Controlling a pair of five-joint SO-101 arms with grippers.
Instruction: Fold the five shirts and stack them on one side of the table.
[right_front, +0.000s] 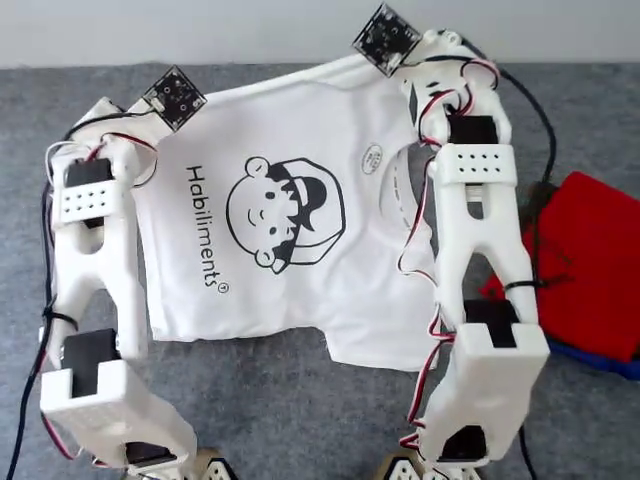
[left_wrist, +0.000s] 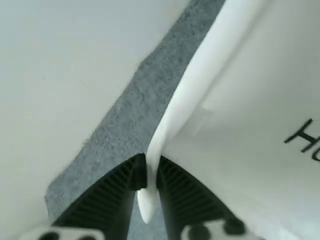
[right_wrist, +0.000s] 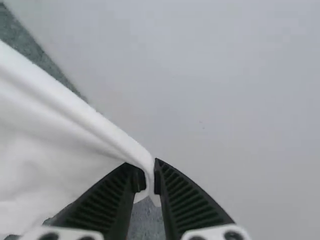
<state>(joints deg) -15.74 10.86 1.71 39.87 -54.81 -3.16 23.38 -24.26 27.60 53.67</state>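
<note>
A white shirt (right_front: 290, 250) with a black cartoon print is held up by its far edge over the grey table, front up. My left gripper (left_wrist: 147, 187) is at the shirt's far left corner, shut on the white shirt's edge (left_wrist: 200, 70), which runs up between the black fingers (left_wrist: 117, 195). My right gripper (right_wrist: 145, 182) is at the far right corner, near the collar, shut on a fold of the same shirt (right_wrist: 60, 145). In the high view the left arm (right_front: 95, 260) stands along the shirt's left side and the right arm (right_front: 475, 240) lies over its right side.
A red garment (right_front: 590, 260) lies on a blue one (right_front: 600, 360) at the right edge of the table. Grey cloth table (right_front: 270, 410) shows bare in front of the shirt. A pale wall runs behind the far edge.
</note>
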